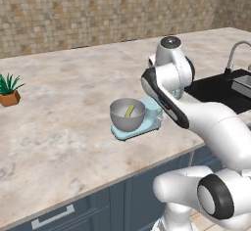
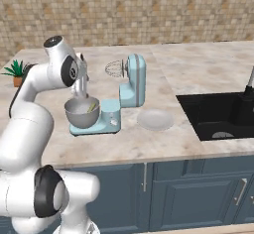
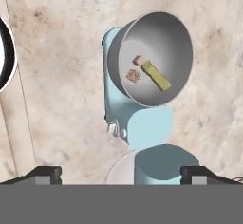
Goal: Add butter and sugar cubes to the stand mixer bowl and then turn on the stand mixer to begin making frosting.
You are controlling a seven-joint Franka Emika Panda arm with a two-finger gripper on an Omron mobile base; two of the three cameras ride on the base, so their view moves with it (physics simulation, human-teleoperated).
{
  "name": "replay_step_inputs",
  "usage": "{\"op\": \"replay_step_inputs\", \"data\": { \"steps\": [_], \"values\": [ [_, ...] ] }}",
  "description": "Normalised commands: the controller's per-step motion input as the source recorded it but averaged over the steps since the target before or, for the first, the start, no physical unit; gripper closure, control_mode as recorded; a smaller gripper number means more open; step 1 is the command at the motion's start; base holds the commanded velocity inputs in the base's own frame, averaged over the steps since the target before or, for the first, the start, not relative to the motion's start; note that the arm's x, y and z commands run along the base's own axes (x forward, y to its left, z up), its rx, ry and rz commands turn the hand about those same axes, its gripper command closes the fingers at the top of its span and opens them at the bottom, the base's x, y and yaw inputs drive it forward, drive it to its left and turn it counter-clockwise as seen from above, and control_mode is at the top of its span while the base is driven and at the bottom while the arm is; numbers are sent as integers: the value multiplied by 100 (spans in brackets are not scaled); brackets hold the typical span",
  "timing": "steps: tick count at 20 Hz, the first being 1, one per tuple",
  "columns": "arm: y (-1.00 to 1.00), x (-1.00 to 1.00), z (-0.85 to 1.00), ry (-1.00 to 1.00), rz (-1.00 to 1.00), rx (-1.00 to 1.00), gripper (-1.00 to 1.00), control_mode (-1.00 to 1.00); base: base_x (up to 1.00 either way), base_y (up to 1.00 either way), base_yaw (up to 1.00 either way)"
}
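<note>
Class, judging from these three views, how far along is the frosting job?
Done: the butter and two sugar cubes lie in the stand mixer bowl. In hand: nothing; the pincer is open above the stand mixer. Left: switching it on; its head is tilted up.

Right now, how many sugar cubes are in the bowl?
2: both on the bowl floor, a light one at the butter's end, a speckled one beside it.
</note>
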Motion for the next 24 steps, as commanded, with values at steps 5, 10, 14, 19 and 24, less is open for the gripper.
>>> {"op": "replay_step_inputs", "data": {
  "steps": [5, 10, 14, 19, 24],
  "values": [
    [-71, -3, 4, -14, 0, 13, -100, -100, 0, 0, 0],
    [-84, 0, 6, -3, 0, 11, -100, -100, 0, 0, 0],
    [-88, 2, 25, 3, 0, 19, -100, -100, 0, 0, 0],
    [-95, 4, 33, 4, 0, 24, -100, -100, 0, 0, 0],
    [-94, 4, 9, 0, 0, 21, -100, -100, 0, 0, 0]
  ]
}}
